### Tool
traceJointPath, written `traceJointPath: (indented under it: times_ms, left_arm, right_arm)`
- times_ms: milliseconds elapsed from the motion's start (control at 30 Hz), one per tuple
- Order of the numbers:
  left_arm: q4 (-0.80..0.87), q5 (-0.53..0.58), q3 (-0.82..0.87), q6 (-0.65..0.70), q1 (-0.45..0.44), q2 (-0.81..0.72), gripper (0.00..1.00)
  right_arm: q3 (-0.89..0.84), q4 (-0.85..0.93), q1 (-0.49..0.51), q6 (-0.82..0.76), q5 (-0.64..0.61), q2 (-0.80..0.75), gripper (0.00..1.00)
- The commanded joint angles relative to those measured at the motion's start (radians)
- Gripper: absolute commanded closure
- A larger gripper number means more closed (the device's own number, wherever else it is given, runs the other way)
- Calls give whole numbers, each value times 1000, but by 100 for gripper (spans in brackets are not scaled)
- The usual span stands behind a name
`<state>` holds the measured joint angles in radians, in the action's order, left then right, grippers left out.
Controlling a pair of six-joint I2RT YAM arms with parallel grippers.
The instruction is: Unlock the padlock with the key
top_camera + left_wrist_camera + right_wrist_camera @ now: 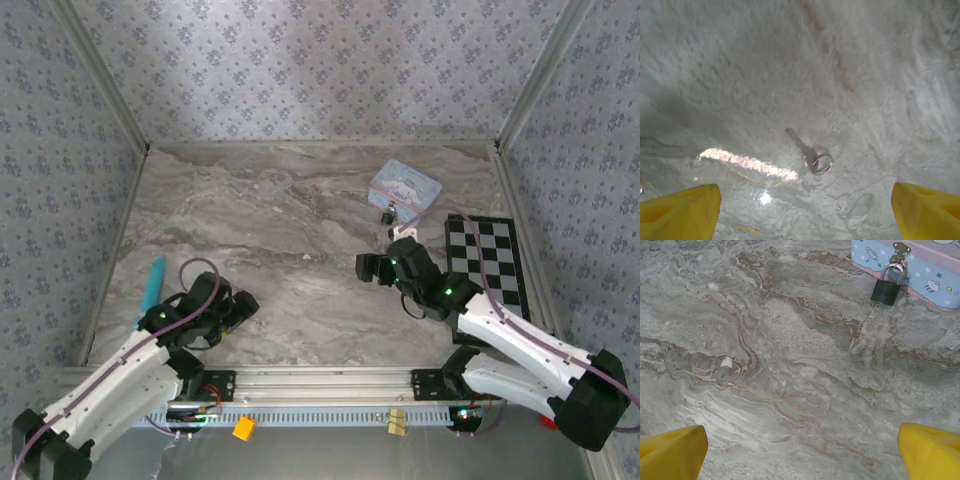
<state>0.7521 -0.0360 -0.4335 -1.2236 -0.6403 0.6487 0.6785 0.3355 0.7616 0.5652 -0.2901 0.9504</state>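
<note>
A small silvery key (pixel 805 150) on a ring lies flat on the marble table, straight ahead of my left gripper (pixel 802 215). That gripper's yellow fingertips (pixel 680 212) stand wide apart with nothing between them. The dark padlock (pixel 886 290) hangs by its silver shackle from the clasp of the pale blue tin (pixel 925 267). My right gripper (pixel 800 457) is open and empty, well short of the padlock, over bare marble. From above, the left gripper (pixel 238 306) is low at the near left. The right gripper (pixel 368 267) points left, with the padlock (pixel 386 214) by the tin (pixel 405 186) off to its side.
A teal stick-like object (pixel 152 284) lies just left of the left arm. A black-and-white checkered board (pixel 488 262) lies at the right, partly under the right arm. Patterned walls close in the table on three sides.
</note>
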Motion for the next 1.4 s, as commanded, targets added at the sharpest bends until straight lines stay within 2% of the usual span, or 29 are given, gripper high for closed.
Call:
traceJointPath:
  times_ms: [0, 133, 267, 500, 733, 900, 1033, 1200, 1367]
  left_arm:
    - [-82, 67, 26, -180, -63, -5, 17]
    - [-258, 85, 94, -273, -132, 48, 30]
    - [-297, 135, 93, -306, -173, 118, 41]
    - [-341, 187, 117, -328, -183, 160, 52]
    - [-355, 165, 109, -325, -183, 229, 57]
    - [-291, 161, 64, -309, -183, 297, 60]
    - [-372, 144, 68, -310, -182, 368, 64]
    - [-373, 139, 21, -277, -179, 453, 70]
    - [-445, 130, 23, -262, -172, 511, 76]
  right_arm:
    - [21, -30, 20, 27, -61, 19, 1]
    - [25, -34, 34, 40, -59, 48, 1]
    - [26, -31, 44, 51, -66, 64, 1]
    - [25, -38, 52, 55, -54, 90, 1]
    - [29, -33, 63, 56, -60, 106, 1]
    - [30, -25, 64, 78, -67, 106, 1]
    - [31, -21, 65, 81, -67, 106, 1]
    - [30, -2, 66, 90, -70, 97, 1]
    - [20, 0, 67, 96, -73, 87, 1]
